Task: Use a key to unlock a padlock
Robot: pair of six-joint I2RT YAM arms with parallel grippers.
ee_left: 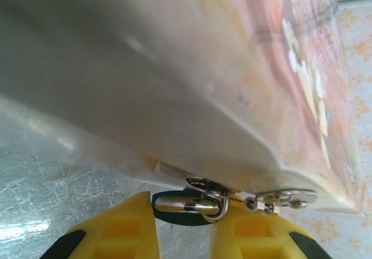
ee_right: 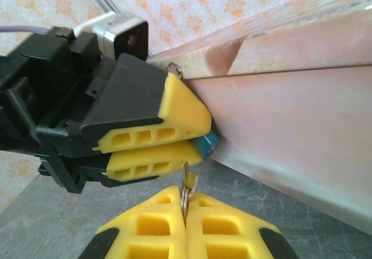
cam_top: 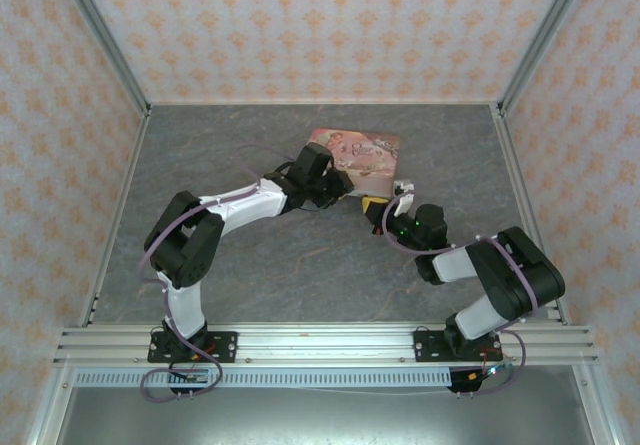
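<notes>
At the near edge, a silver aluminium rail [cam_top: 320, 343] carries both arm bases, and the black-and-white arms reach forward over the grey marbled tabletop [cam_top: 300, 275] until their tips nearly meet.

The right gripper [ee_right: 186, 199] has its yellow fingers pressed together on a small silver metal ring [ee_right: 187, 182]. The ring rises from between the tips towards the lock. Whether a key blade sits between those fingers cannot be told.

Just beyond, the left gripper [ee_right: 203, 138] is clamped on the tiny teal-blue roundish padlock [ee_right: 207, 145]. Only a corner of the lock peeks out past the yellow pads. In the left wrist view its pale metal part lies across the teal body [ee_left: 177, 212] between the two fingers [ee_left: 125, 227].

The lock is held right against the lower edge of the pink illustrated flat box [cam_top: 365, 150], which lies on the table behind both grippers. Past it stands the orange-patterned back wall [cam_top: 320, 25].
</notes>
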